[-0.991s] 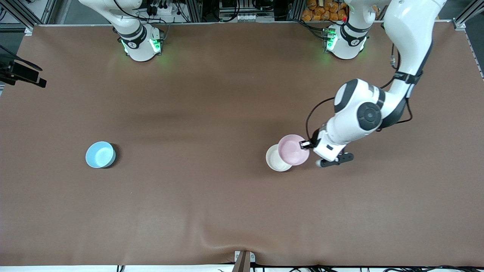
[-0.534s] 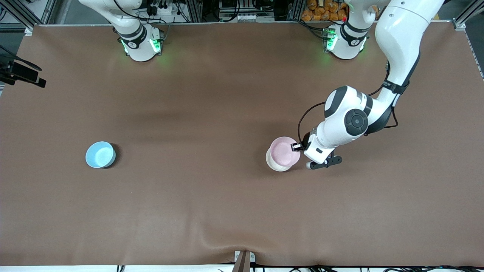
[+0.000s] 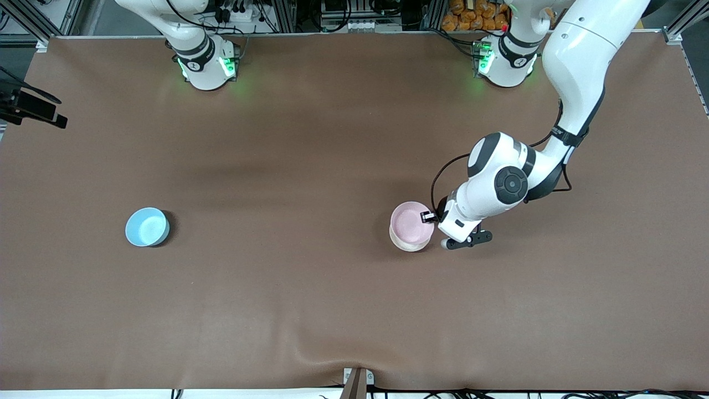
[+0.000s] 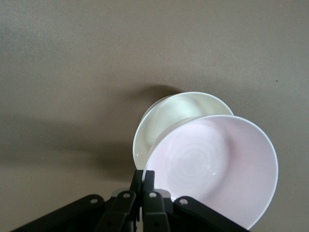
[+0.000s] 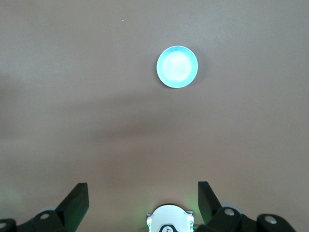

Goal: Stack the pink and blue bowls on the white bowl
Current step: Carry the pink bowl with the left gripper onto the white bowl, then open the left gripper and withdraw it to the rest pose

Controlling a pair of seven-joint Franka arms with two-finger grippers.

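My left gripper [image 3: 427, 216] [image 4: 148, 176] is shut on the rim of the pink bowl [image 3: 411, 223] [image 4: 217, 169]. It holds the bowl over the white bowl [image 3: 407, 247] [image 4: 169, 116] and covers most of it. Only a crescent of white rim shows, and I cannot tell whether the two touch. The blue bowl [image 3: 147, 226] [image 5: 177, 66] sits alone on the brown table toward the right arm's end. My right gripper [image 5: 142, 186] is open and empty, high over the table by its own base [image 5: 169, 220]. It is at the left edge of the front view.
Both arm bases [image 3: 206, 64] [image 3: 504, 61] stand along the table's back edge. My right gripper [image 3: 33, 108] juts in at the right arm's end. A small bracket [image 3: 356, 382] sits at the table edge nearest the front camera.
The left arm has carried the pink bowl sideways toward the right arm's end and lower, from partly overlapping the white bowl to covering most of it. The right arm and blue bowl are unmoved.
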